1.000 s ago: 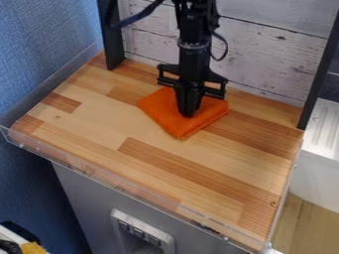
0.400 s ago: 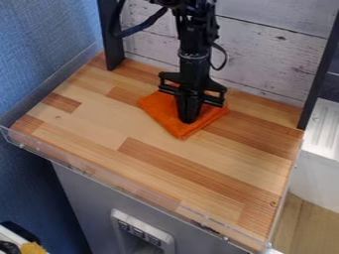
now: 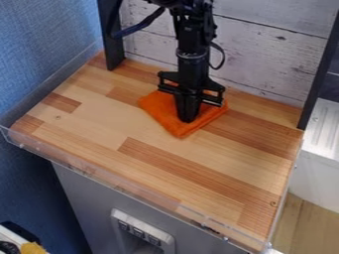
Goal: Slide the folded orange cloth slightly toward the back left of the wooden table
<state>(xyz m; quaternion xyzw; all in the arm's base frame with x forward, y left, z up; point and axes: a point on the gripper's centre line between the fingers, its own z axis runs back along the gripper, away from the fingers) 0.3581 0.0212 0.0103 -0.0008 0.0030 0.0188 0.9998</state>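
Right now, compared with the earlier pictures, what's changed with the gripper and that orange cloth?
The gripper has shifted slightly down the view, toward the front edge or lower over the orange cloth; I can't tell whether it has taken hold. The cloth has stayed in nearly the same place on the wooden tabletop.

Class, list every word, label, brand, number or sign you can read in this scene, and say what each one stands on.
Readable texts: none.
Orange cloth under the gripper: no lettering can be read.
Pale panel with dark squares, set in the grey front below the wooden top: any marks are too small to read.
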